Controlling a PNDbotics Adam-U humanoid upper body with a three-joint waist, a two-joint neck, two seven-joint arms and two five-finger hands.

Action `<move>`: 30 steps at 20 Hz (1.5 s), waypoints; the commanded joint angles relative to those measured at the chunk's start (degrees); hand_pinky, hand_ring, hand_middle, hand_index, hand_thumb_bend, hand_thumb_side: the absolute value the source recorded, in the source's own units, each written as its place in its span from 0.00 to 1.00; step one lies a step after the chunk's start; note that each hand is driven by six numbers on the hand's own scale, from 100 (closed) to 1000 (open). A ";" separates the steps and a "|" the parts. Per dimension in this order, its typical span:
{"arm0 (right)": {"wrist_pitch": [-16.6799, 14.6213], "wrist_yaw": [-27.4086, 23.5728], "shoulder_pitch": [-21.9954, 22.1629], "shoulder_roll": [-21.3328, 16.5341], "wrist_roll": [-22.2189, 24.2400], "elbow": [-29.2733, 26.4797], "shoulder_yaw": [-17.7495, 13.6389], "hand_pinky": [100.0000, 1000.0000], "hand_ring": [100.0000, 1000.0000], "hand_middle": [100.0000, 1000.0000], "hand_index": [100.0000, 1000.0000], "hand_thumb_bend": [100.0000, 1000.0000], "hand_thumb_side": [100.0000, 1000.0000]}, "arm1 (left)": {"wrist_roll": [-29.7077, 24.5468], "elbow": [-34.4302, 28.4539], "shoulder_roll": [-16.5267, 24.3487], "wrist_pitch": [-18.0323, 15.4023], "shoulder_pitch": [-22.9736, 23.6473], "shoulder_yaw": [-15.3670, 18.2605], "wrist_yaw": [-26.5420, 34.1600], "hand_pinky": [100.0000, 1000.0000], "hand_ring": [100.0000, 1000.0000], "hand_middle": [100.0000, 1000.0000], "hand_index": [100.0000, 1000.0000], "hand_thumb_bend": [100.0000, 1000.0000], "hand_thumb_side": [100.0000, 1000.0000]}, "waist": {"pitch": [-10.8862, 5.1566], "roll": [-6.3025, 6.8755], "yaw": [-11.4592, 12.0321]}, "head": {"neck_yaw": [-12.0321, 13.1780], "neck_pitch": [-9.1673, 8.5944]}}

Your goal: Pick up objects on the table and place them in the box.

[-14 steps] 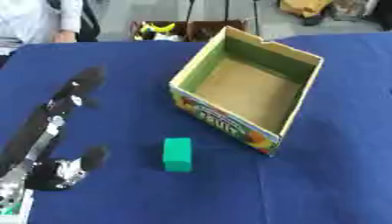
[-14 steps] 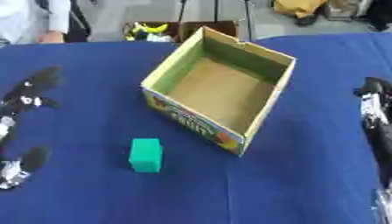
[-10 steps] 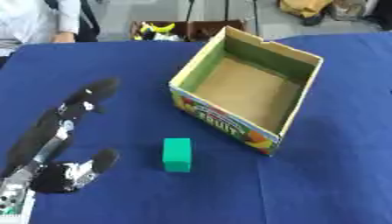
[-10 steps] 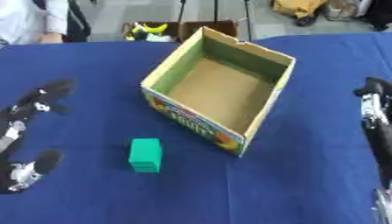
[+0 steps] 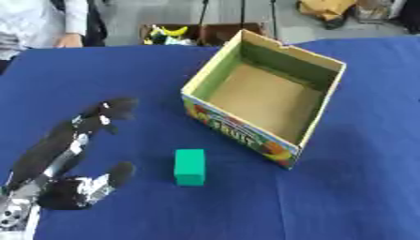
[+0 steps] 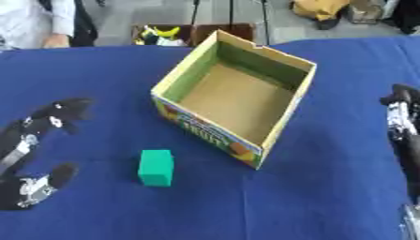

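A green block (image 5: 190, 167) lies on the blue table, just in front of the open cardboard box (image 5: 215, 76) with fruit print on its side. The box looks empty inside. My left hand (image 5: 67, 153) hovers to the left of the block, open, with fingers stretched toward the box and thumb low near the block; it does not touch it. My right hand (image 6: 401, 123) shows at the right edge, open, fingers pointing away, well clear of the box.
The blue table (image 5: 344, 187) spreads around the box. Beyond its far edge stands a brown crate (image 5: 177, 33) with yellow and black things, and a person in white at the upper left corner.
My left hand has moved right, toward the green block and the box. The right hand and the block have stayed in place.
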 commanded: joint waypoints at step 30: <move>-0.20 0.14 1.69 -2.33 1.56 0.02 0.98 0.81 0.85 0.61 0.81 0.00 0.69 | -13.00 1.61 27.63 25.87 -18.66 -21.83 2.42 0.75 0.87 0.95 0.96 0.62 0.99 | -3.16 2.15 -0.96 | -0.32 1.43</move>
